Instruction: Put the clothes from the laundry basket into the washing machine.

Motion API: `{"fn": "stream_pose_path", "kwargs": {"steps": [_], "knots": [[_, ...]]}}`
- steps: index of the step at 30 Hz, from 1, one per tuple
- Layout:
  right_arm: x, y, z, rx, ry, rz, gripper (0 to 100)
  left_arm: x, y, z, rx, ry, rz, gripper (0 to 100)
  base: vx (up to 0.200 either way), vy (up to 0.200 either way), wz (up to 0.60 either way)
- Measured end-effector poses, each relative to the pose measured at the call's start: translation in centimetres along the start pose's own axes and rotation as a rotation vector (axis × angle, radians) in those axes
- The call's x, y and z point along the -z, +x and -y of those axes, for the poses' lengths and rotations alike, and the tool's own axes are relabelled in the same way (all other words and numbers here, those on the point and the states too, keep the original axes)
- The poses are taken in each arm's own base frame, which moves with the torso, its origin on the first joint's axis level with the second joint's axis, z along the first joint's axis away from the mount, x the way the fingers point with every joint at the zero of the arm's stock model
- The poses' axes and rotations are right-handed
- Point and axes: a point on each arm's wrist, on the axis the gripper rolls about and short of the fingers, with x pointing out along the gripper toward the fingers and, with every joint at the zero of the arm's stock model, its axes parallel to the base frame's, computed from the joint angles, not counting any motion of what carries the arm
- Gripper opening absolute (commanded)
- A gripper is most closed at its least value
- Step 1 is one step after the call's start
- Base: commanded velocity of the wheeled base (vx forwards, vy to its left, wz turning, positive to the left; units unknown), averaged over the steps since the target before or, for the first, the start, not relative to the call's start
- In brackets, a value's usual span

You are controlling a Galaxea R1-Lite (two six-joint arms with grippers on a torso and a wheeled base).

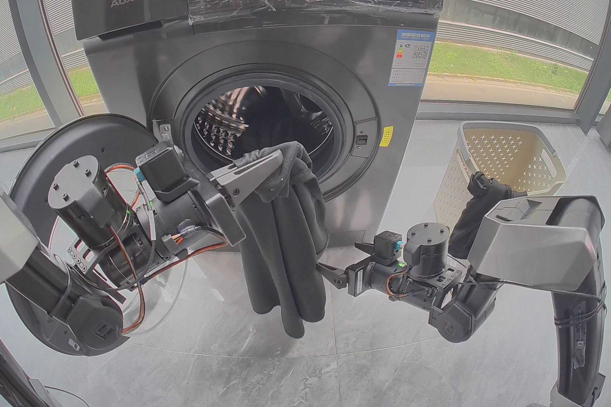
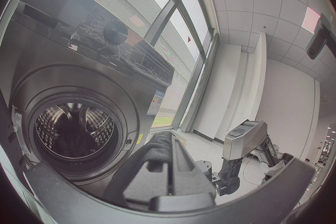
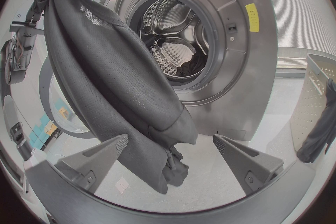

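Pale floor tiles (image 1: pixel 382 357) front one washing machine (image 1: pixel 267 46). The left gripper (image 1: pixel 270 163) is clamped on one grey garment (image 1: pixel 286 249) hanging before the drum mouth (image 1: pixel 254 122). The right gripper (image 3: pixel 169 138), fingers apart, sits near its hem. That long tail may snag the rim and slip out. One laundry basket (image 1: pixel 547 154) carries one dark garment (image 1: pixel 474 217).
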Motion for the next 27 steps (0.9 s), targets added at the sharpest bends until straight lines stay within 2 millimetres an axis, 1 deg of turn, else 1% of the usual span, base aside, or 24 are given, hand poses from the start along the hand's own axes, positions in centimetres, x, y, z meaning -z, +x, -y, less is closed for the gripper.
{"fn": "stream_pose_path", "kwargs": {"steps": [6,11,12,18,23,27], "knots": [[0.7,1.6,-0.7,-0.048,-0.009,0.010,100,0.0,0.0,0.0,0.001,-0.001,0.000,0,0.000,0.000,0.00],[1.0,3.3,-0.9,-0.077,-0.038,0.048,100,0.0,0.0,0.1,0.004,-0.002,-0.001,0,0.000,0.000,0.00],[1.0,3.7,-0.9,-0.079,-0.045,0.058,0,0.0,0.0,0.2,0.005,-0.003,-0.001,0,0.000,0.000,0.00],[1.7,5.6,-0.8,-0.093,-0.074,0.120,0,-0.1,-0.1,0.3,0.008,-0.005,0.002,0,0.000,0.000,0.00],[2.0,5.8,-0.3,-0.086,-0.078,0.132,0,-0.2,-0.2,0.2,0.003,-0.004,0.004,0,0.000,0.000,0.00],[2.0,5.3,-0.2,-0.079,-0.076,0.123,0,-0.2,-0.2,0.1,0.001,-0.003,0.004,0,0.000,0.000,0.00]]}}
